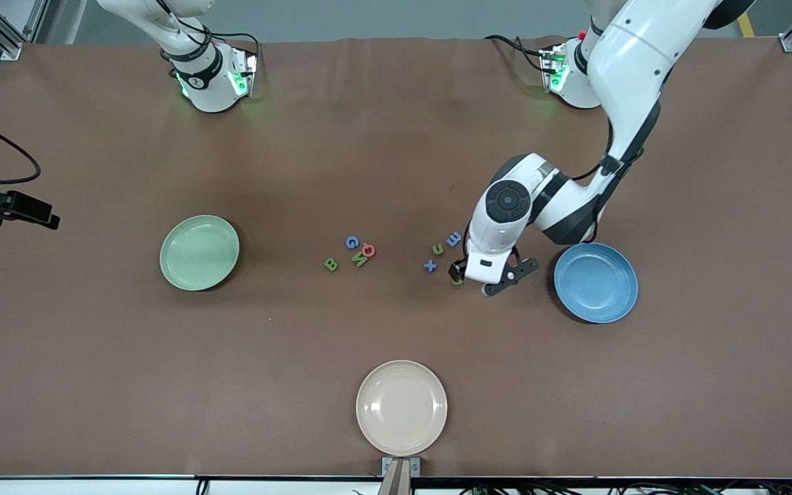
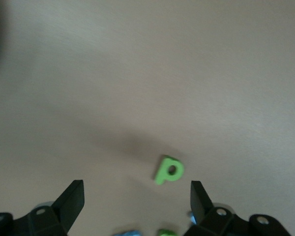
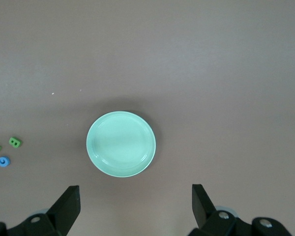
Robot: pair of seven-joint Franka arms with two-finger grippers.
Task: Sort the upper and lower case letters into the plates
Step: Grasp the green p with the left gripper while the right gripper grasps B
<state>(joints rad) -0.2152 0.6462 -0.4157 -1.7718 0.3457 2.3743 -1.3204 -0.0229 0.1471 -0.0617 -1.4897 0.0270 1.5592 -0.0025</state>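
Both plates, green (image 1: 199, 252) and blue (image 1: 595, 282), hold nothing; all letters unsorted. Left end effector (image 2: 136, 202) spread, green letter p (image 2: 169, 170) just ahead on bench. Right end effector (image 3: 135, 204) spread, waiting above green plate.

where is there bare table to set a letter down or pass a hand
Bare cloth lies between the mint plate and the capital cluster by the green B, and between those letters and the cream plate. It is crowded from the blue x to the blue plate, where the open left gripper hangs over a green letter. The right gripper, open, waits above the mint plate.
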